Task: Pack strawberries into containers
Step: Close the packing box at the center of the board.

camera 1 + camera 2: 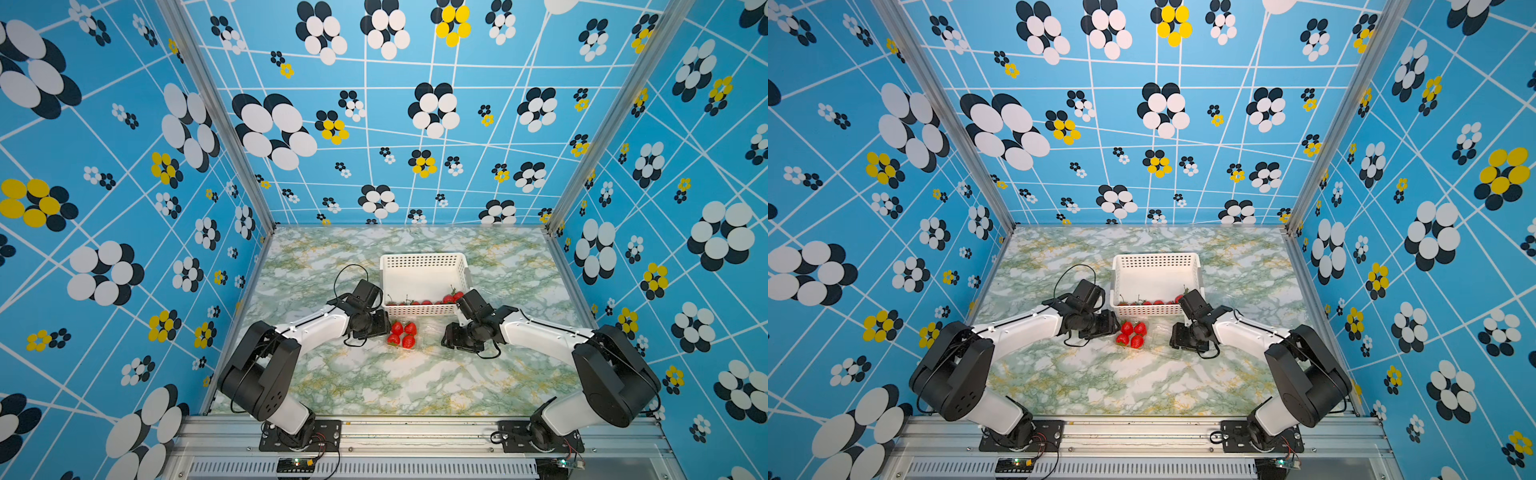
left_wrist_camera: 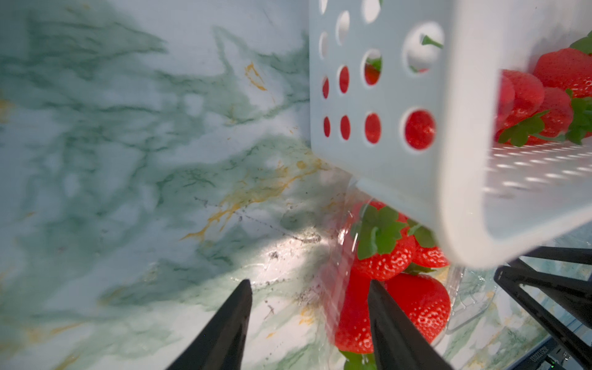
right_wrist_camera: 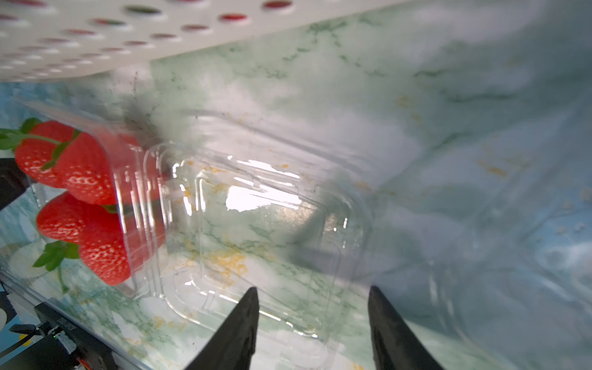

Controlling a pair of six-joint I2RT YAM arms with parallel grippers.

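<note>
The left jaws stood parted over bare worktop (image 2: 144,192), gripping nothing, with the four packed strawberries (image 2: 419,304) just beside one tip. The right jaws were parted too and empty, the container (image 3: 137,198) and its flat clear lid (image 3: 266,230) just ahead of them

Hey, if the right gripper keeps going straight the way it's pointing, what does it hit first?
Probably the open lid of the clear container, lying flat just ahead of the right gripper; the packed strawberries sit beyond it. Its height above the lid is unclear.
</note>
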